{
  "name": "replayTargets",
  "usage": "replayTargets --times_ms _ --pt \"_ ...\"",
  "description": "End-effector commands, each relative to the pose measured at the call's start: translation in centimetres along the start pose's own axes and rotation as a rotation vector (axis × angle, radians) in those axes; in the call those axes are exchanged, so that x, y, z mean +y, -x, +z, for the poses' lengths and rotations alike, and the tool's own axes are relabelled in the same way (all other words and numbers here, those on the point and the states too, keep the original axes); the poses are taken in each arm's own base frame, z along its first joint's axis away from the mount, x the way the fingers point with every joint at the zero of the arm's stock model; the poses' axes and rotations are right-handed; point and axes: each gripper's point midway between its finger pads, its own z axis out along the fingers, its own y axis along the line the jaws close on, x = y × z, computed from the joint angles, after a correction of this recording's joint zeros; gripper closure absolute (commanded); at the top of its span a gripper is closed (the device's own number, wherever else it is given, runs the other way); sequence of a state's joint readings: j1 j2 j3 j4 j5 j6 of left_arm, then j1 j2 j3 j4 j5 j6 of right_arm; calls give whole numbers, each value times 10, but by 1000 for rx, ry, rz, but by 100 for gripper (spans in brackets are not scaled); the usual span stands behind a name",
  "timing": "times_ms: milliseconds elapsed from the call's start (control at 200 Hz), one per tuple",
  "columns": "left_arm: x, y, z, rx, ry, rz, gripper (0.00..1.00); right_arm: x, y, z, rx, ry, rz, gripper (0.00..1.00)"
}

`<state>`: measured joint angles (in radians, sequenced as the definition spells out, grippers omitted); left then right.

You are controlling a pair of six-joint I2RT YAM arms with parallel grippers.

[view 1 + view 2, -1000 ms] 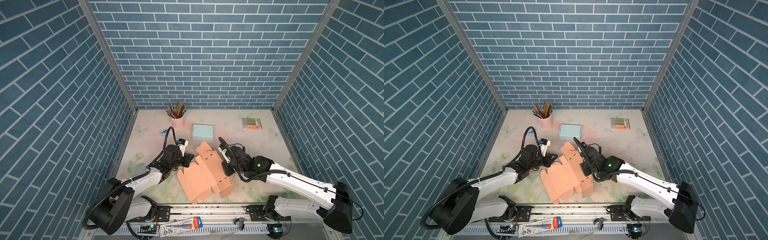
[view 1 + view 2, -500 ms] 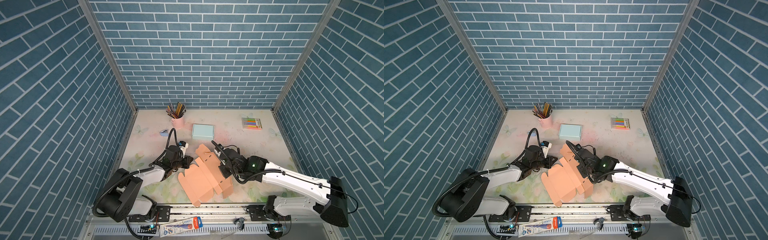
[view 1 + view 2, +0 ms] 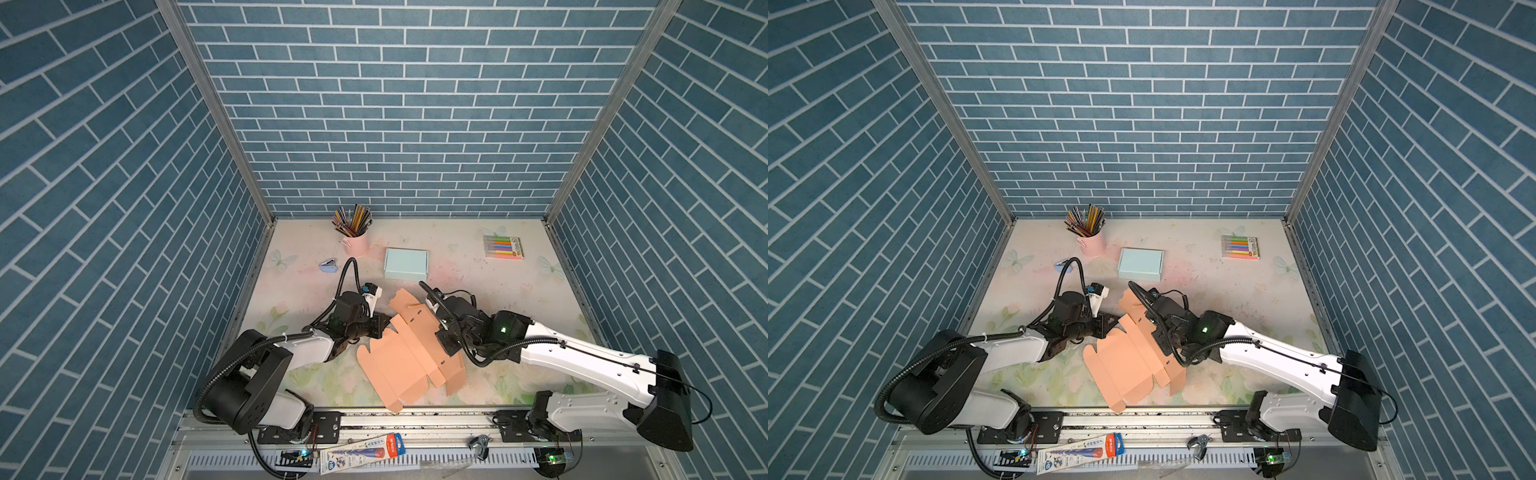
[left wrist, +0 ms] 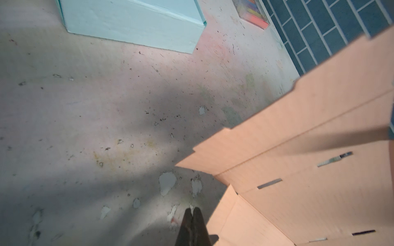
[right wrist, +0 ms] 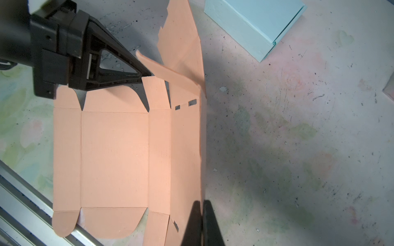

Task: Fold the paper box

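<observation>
You've got the paper box (image 3: 409, 357) near the front of the bench (image 3: 478, 282): a salmon-orange die-cut sheet, still mostly unfolded, set at a slant with one rounded corner flap reaching over the front rail. In the right wrist view the paper box (image 5: 115, 157) shows a wide centre panel lying flat, with crease lines, rounded flaps and small slots. At the end farthest from the rail, its panels tilt up off the surface, with a side flap raised too.
</observation>
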<state>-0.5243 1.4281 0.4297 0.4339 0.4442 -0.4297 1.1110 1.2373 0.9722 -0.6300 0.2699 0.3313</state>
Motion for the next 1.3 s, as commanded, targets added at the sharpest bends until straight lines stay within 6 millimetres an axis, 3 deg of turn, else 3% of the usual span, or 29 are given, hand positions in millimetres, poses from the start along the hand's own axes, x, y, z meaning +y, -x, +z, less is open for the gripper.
replayTargets --times_ms 0,615,925,1290 --pt "-17 10 -3 -29 -50 47 100 -2 9 -5 -17 -19 -34 100" --pt "-43 -10 -4 -3 -101 56 100 -7 13 1 12 -84 -88 100" --pt "-45 -26 -2 14 -123 31 100 -7 15 7 11 -164 -179 100" --pt "-32 5 -35 -102 -60 20 100 6 9 12 28 -299 -398 100"
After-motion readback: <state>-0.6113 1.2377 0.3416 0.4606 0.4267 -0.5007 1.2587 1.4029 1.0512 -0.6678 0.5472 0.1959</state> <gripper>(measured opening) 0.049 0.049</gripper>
